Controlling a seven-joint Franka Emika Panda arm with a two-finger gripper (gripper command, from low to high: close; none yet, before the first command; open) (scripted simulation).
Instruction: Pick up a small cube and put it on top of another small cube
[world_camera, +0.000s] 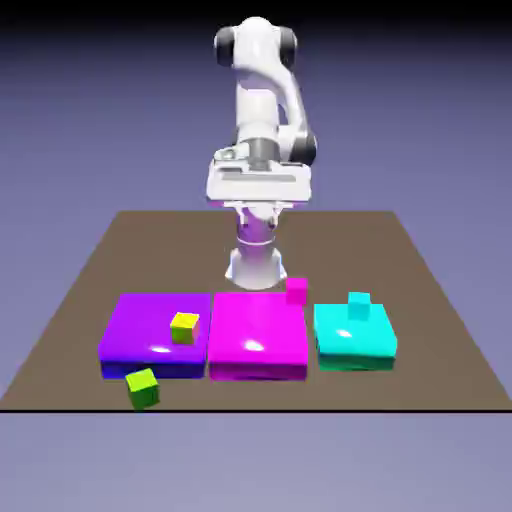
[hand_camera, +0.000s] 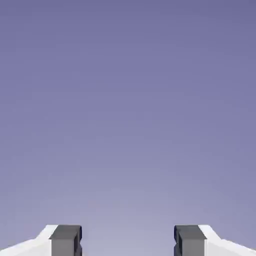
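Lime-green cube (world_camera: 143, 387): nearest thing in the exterior view, alone on the brown worktop (world_camera: 440, 330) near its front edge, at about 7 o'clock from the scene's middle; just in front of the purple platform (world_camera: 140, 330) and apart from it, turned a little askew.

Yellow cube (world_camera: 184, 327): the target, sitting on the purple platform toward its right side, at about 1 o'clock from the green cube and near it.

Magenta platform (world_camera: 255, 335): middle of the row, close beside the purple one; a small magenta cube (world_camera: 296, 289) shows at its far right corner.

Cyan platform (world_camera: 350, 340): at 3 o'clock in the row, with a small cyan cube (world_camera: 358, 305) on top.

Claw (hand_camera: 127, 242): both grey fingertips (hand_camera: 65, 240) stand wide apart with nothing between them; the hand view shows only backdrop, so it faces no cube.

Arm (world_camera: 262, 110): farthest back, folded upright at 12 o'clock, hand held high, well away from every cube.

Step in hand (judgement): reaching for the yellow cube, nothing yet grasped.

Doing it well (judgement): tip the hand down, travel to the yellow cube, roll the wrist to match the cube's skewed faces, descend centred, staying clear of the purple platform's top.
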